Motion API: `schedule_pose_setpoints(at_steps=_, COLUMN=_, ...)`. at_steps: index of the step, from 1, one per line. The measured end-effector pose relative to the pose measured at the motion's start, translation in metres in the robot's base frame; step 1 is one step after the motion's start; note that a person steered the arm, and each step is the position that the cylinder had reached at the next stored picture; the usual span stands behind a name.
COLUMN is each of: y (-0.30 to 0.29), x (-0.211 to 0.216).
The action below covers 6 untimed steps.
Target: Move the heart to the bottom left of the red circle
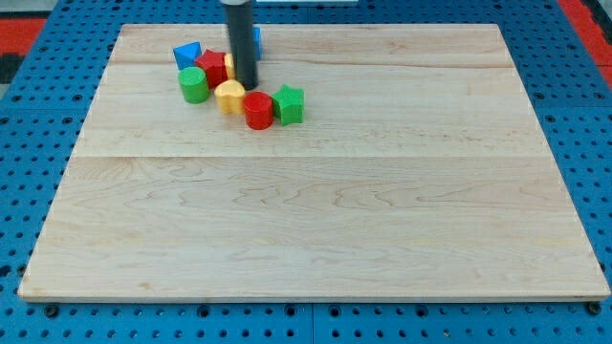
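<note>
A yellow heart block (229, 96) lies near the view's top left of the wooden board (316, 210). It touches the red circle block (257, 110), sitting at that block's upper left. My tip (246, 84) stands just above and right of the yellow heart, touching or almost touching its top edge. The dark rod rises from there out of the view's top.
A green star block (290, 104) touches the red circle on its right. A green cylinder (193, 84), a red block (213, 69) and a blue triangle block (186, 53) crowd to the heart's left. Another blue block (257, 41) and a yellow piece (229, 63) show partly behind the rod.
</note>
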State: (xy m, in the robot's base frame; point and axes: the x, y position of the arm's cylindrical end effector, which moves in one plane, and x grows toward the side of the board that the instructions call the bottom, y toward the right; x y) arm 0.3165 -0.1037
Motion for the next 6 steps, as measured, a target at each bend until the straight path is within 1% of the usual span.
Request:
schedule_pose_setpoints(at_steps=1, y=0.0, x=0.005)
schedule_pose_setpoints(at_steps=2, y=0.008, x=0.035)
schedule_pose_setpoints(at_steps=3, y=-0.012, x=0.048)
schedule_pose_setpoints(at_steps=4, y=-0.011, x=0.063)
schedule_pose_setpoints(at_steps=5, y=-0.062, x=0.065)
schedule_pose_setpoints(at_steps=6, y=-0.07, x=0.049)
